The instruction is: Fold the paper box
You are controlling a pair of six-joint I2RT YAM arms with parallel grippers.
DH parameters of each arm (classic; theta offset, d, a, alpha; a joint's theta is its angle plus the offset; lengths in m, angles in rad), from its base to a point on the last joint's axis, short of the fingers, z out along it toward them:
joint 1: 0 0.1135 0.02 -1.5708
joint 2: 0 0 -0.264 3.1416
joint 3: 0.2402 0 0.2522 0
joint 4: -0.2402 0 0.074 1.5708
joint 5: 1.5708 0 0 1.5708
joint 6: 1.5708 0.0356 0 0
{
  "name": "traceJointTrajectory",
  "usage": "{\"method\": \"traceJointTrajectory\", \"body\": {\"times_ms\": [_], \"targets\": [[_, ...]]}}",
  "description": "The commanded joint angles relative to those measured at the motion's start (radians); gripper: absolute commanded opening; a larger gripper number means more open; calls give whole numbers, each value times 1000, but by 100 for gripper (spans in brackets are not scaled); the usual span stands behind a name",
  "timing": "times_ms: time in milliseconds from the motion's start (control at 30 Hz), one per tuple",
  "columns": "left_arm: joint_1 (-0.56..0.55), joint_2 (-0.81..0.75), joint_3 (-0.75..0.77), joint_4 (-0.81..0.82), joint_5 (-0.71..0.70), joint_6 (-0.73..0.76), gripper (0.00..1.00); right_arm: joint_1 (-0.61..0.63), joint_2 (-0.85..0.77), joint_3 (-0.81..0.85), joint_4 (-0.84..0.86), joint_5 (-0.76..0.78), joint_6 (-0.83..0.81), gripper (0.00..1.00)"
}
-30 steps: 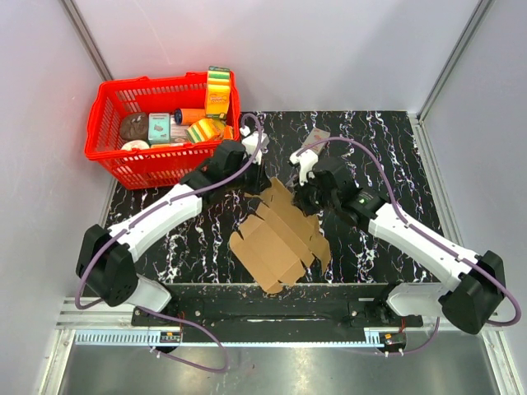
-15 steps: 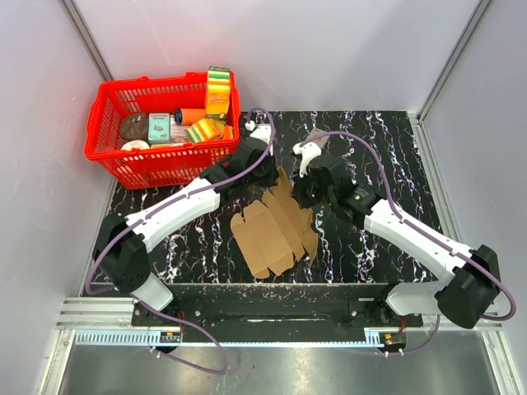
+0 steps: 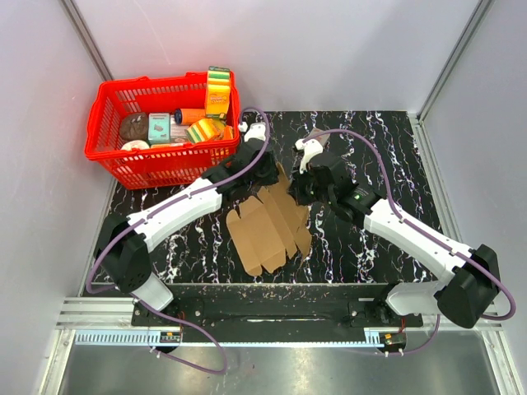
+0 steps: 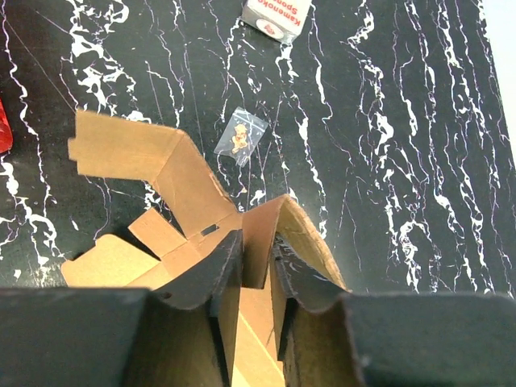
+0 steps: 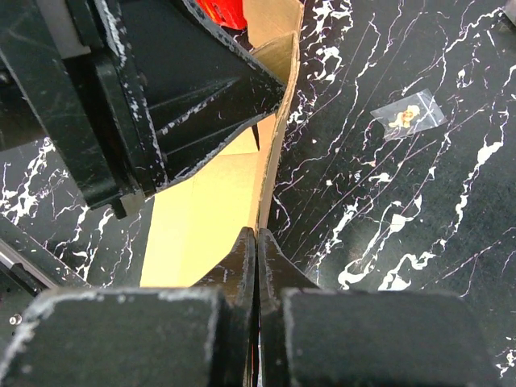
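A black marbled table [image 3: 395, 140] carries a red basket [image 3: 107, 107]. Just right of the basket and nearer the arms lies the paper box [image 3: 268, 230], a plain brown die-cut sheet. It is mostly flat, with notched flaps and a raised, curled end toward the basket. The left gripper [image 4: 256, 270], closest to the basket, has its jaws narrowly parted astride an upright flap. Farther from the basket, the right gripper [image 5: 256, 242] is pinched tight on the sheet's edge. A small clear bag [image 4: 242, 139] lies to the basket's right.

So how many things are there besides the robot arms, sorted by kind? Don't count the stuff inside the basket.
Brown paper box: 1
Tiny clear bag: 1
Small white-and-red packet: 1
Big red basket: 1
Total: 4
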Motion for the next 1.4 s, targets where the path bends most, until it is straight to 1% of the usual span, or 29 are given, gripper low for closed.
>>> {"method": "traceJointTrajectory", "body": {"times_ms": [0, 100, 133, 200, 233, 300, 367, 433, 467, 500, 533, 600, 633, 700, 733, 767, 833, 933, 967, 1133, 1267, 1367], "targets": [[-7, 13, 42, 4, -2, -32, 29, 13, -14, 42, 100, -45, 3, 0], [-5, -10, 36, -23, -23, 4, 38, 12, -24, 38, 65, 12, -44, 0], [-5, -20, 30, -29, -28, 16, 42, 13, -35, 35, 59, 21, -61, 0], [-4, -56, 9, -31, -17, 89, 45, 13, -49, 18, 34, 11, -125, 0], [-4, -68, 1, -34, -15, 115, 50, 13, -69, 3, 27, 9, -145, 0], [-4, -108, -25, -54, -34, 174, 55, 13, -90, -16, 24, 11, -182, 0], [0, -166, -78, -56, -52, 229, 63, 12, -124, -37, 13, 3, -219, 0], [4, -221, -137, -36, -55, 267, 65, 12, -152, -48, 1, -6, -234, 0], [10, -287, -207, -5, -51, 303, 68, 12, -159, -56, -15, -8, -265, 0], [12, -322, -246, 12, -42, 317, 69, 13, -167, -60, -24, -11, -271, 0], [15, -403, -325, 53, -34, 326, 70, 12, -179, -66, -33, -15, -277, 0], [27, -488, -407, 108, 17, 361, 73, 13, -198, -73, -38, -9, -290, 0], [36, -572, -483, 159, 29, 367, 74, 13, -204, -74, -45, -8, -285, 0], [46, -648, -555, 219, 98, 387, 74, 13, -208, -70, -62, -23, -282, 0], [52, -712, -623, 283, 122, 392, 74, 12, -208, -54, -90, -49, -279, 0], [53, -738, -652, 317, 171, 403, 74, 13, -205, -44, -105, -67, -279, 0], [56, -783, -718, 399, 202, 409, 78, 12, -193, -11, -151, -126, -274, 0], [59, -765, -738, 428, 239, 419, 82, 12, -175, 28, -203, -187, -270, 0], [59, -754, -738, 429, 274, 432, 82, 12, -170, 36, -212, -196, -270, 0], [59, -676, -755, 478, 347, 447, 82, 13, -161, 75, -274, -264, -279, 0], [61, -662, -803, 529, 408, 446, 80, 13, -165, 90, -298, -275, -285, 0], [62, -647, -818, 530, 420, 449, 80, 13, -167, 101, -305, -294, -287, 0]]}}
